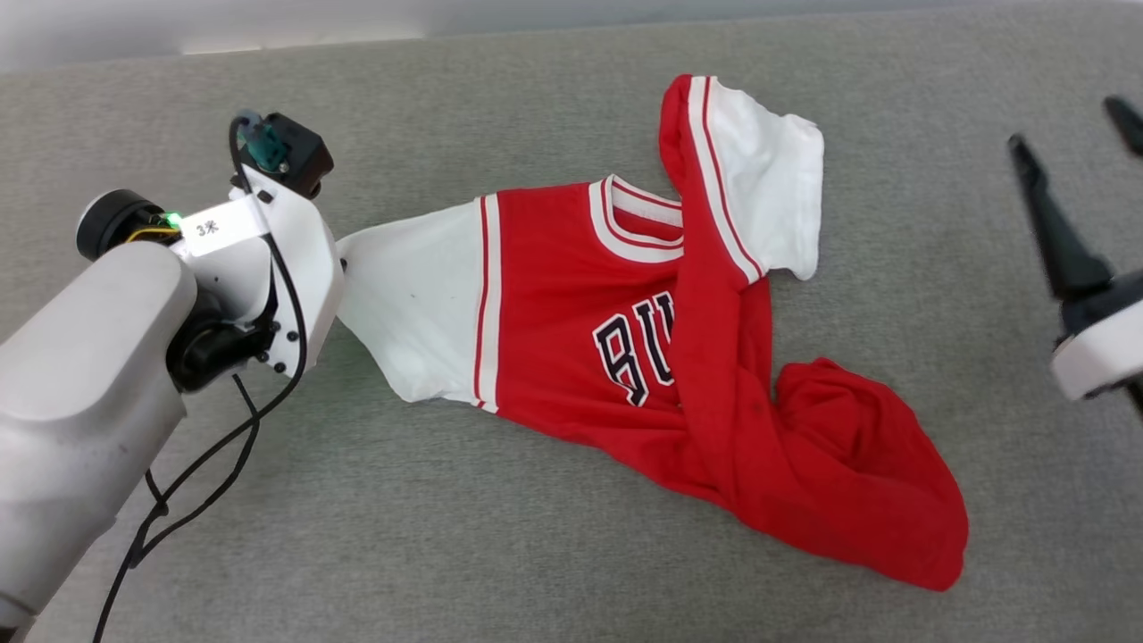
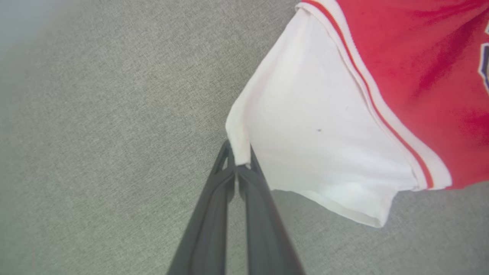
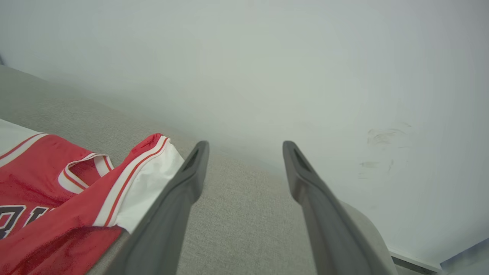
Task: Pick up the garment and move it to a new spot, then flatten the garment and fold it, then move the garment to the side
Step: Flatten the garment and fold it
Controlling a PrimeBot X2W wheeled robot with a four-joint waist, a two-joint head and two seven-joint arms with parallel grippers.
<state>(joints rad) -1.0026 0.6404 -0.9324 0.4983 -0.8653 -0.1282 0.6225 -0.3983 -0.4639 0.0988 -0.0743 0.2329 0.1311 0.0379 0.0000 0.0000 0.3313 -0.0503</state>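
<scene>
Head view: the garment lies twisted on the counter, with the right gripper spread wide, well off to its right.
Left wrist view: the left gripper pinches only the garment's white sleeve edge — a thin bite that could slip once lifted.
Right wrist view: the right gripper is empty beside the garment — no second hold.

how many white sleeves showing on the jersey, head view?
2. One sleeve lies at the jersey's left end, its edge pinched in the shut left gripper. The other sleeve is upper right, above the twisted red body. Neither is hidden.
</scene>
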